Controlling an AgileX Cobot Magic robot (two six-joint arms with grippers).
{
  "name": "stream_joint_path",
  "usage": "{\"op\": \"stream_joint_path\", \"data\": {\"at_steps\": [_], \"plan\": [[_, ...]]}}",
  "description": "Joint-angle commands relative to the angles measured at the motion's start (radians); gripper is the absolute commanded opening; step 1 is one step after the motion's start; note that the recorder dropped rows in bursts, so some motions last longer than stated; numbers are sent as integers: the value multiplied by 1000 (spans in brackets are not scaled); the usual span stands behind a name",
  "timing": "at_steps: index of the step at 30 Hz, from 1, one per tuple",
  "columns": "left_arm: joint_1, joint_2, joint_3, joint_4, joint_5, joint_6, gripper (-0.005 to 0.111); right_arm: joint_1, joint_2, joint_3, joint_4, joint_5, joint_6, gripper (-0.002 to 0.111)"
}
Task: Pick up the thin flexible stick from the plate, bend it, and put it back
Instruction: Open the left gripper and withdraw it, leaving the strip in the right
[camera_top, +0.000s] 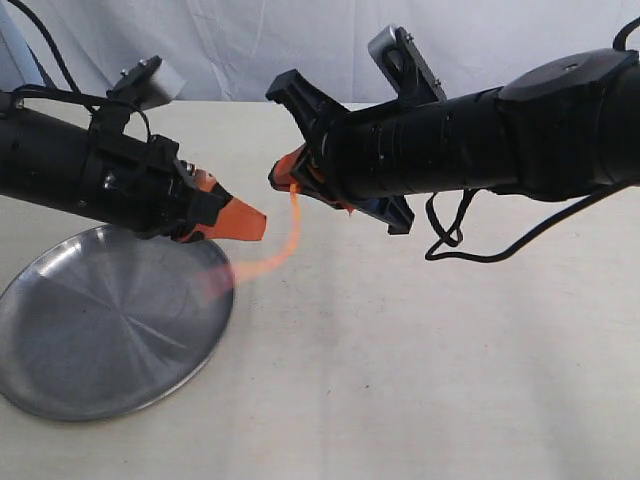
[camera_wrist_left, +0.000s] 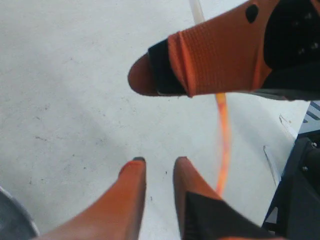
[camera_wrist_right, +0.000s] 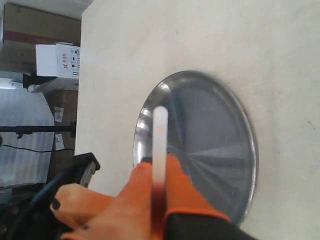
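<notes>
Right gripper: jaws clamped on one end of the thin flexible stick, which hangs bowed and blurred in the air, free end trailing toward the rim of the plate. Left gripper: jaws apart, nothing between them, stick just beside one finger. Reads as the tail of the bend step; put-back calls for the right arm to carry the stick over the plate, lower it and part the jaws.

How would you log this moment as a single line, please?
right gripper: shut on stick | left gripper: open, holding nothing | stick: curved, hanging from right gripper toward plate
</notes>
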Motion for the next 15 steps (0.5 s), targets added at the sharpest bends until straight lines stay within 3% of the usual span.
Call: {"op": "stream_joint_path", "data": {"at_steps": [1, 4, 8, 11, 15], "plan": [[52, -50, -25, 69, -6, -117, 49, 6, 2, 3, -33, -38, -16, 0], [115, -83, -40, 166, -6, -225, 61, 6, 2, 3, -33, -47, -16, 0], [210, -136, -47, 224, -13, -324, 60, 11, 29, 0, -16, -51, -13, 0], [278, -177, -47, 256, -39, -375, 55, 39, 90, -15, 51, -55, -29, -1], [336, -222, -47, 347, -75, -461, 36, 98, 209, -99, 56, -36, -35, -1]]}}
